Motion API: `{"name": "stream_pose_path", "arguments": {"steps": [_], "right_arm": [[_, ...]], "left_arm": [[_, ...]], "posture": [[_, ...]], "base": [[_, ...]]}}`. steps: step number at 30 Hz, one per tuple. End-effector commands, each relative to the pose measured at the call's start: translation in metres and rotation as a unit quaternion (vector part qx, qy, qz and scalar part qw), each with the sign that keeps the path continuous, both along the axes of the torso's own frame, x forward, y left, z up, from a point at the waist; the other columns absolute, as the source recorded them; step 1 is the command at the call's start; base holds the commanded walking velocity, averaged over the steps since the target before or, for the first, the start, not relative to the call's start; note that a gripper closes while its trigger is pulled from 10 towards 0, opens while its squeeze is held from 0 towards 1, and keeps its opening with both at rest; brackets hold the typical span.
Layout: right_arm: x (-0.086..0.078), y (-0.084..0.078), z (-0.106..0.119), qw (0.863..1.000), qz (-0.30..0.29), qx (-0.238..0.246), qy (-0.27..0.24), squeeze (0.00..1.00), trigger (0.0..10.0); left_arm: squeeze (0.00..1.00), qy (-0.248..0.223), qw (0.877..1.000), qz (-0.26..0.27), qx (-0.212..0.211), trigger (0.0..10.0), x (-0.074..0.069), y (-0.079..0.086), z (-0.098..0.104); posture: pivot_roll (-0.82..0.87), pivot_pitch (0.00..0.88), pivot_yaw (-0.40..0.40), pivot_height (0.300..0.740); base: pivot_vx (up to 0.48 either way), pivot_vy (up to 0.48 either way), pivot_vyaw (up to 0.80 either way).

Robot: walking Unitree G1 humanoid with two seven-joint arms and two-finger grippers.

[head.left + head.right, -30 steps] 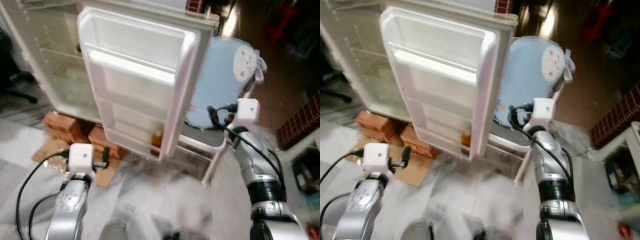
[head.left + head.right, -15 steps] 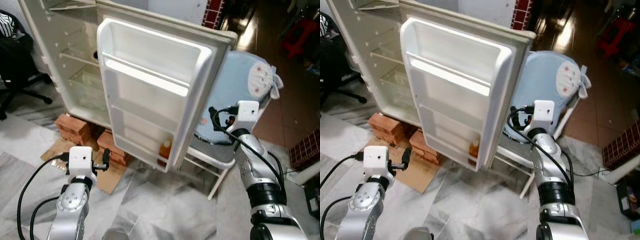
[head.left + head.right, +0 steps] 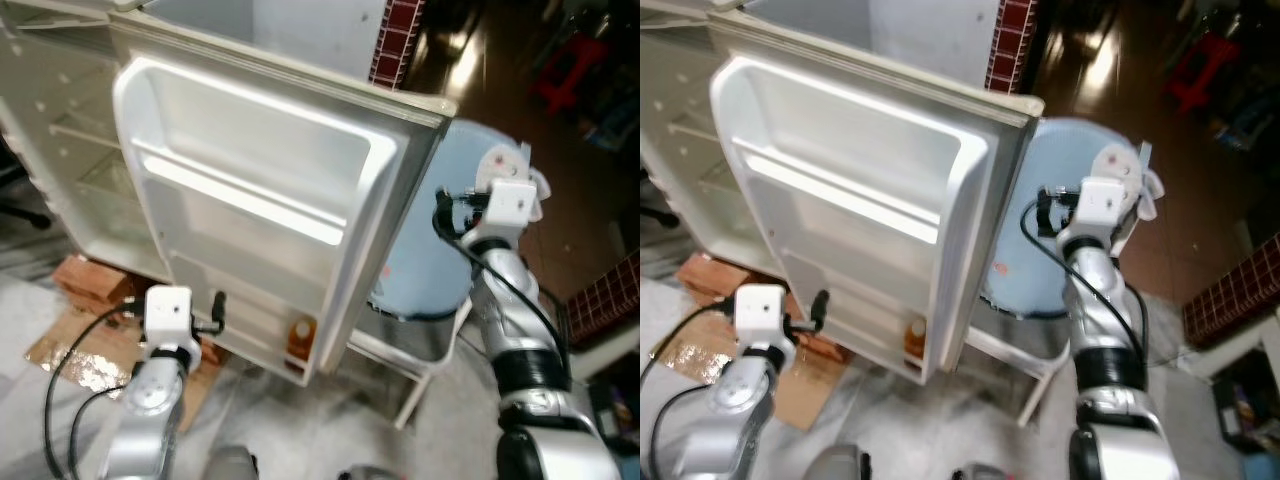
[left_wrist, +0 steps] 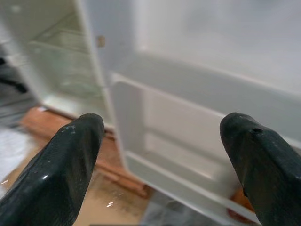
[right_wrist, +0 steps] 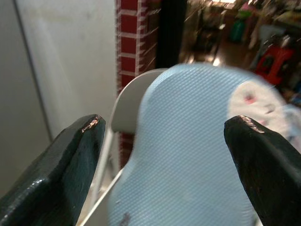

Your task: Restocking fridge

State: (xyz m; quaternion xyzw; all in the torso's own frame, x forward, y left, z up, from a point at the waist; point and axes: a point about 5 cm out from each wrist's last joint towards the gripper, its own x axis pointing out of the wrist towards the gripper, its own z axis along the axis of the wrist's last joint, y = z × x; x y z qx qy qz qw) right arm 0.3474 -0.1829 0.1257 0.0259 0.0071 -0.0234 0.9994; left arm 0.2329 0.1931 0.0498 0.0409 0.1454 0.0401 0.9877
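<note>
The left gripper (image 4: pixel 162 160) is being held with fingers wide apart, nothing between them, just before the lower shelves of the open fridge door (image 3: pixel 270 200). The right gripper (image 5: pixel 164 165) is likewise being held spread and empty beside the door's outer edge, aimed at a light-blue cushioned chair (image 3: pixel 450 250). An orange bottle (image 3: pixel 298 335) is being kept in the door's bottom shelf.

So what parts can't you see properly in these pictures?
- Inside of the fridge: the open door covers most of it in the eye views.
- Bottle on the door's lowest shelf: too small to read its label.
- Blue cushion on the folding chair: its left side sits behind the door.
- Bricks under the fridge: partly hidden by the left arm.
- Left gripper and right gripper: both open, holding nothing.
</note>
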Motion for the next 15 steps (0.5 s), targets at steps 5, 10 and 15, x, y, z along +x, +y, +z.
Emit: {"name": "stream_pose_path", "arguments": {"steps": [5, 10, 15], "right_arm": [[0.007, 0.007, 0.005, 0.999, 0.033, 0.034, -0.002, 0.0, 10.0], [0.008, 0.023, 0.009, 0.995, 0.088, 0.05, -0.009, 0.0, 10.0], [0.008, 0.024, 0.004, 0.994, 0.089, 0.062, 0.001, 0.0, 10.0]], "left_arm": [[0.0, 0.024, 0.999, 0.024, -0.006, 10.0, -0.003, -0.002, -0.007], [0.0, 0.029, 0.999, 0.034, -0.009, 10.0, -0.003, 0.0, -0.007], [0.0, 0.04, 0.998, 0.039, -0.001, 10.0, -0.004, 0.001, -0.008]], "posture": [[0.13, 0.056, -0.084, 0.74], [0.13, 0.057, -0.085, 0.74], [0.14, 0.059, -0.085, 0.74]], "base": [[0.0, 0.0, 0.0], [0.0, 0.0, 0.6], [0.0, 0.246, 0.57]]}}
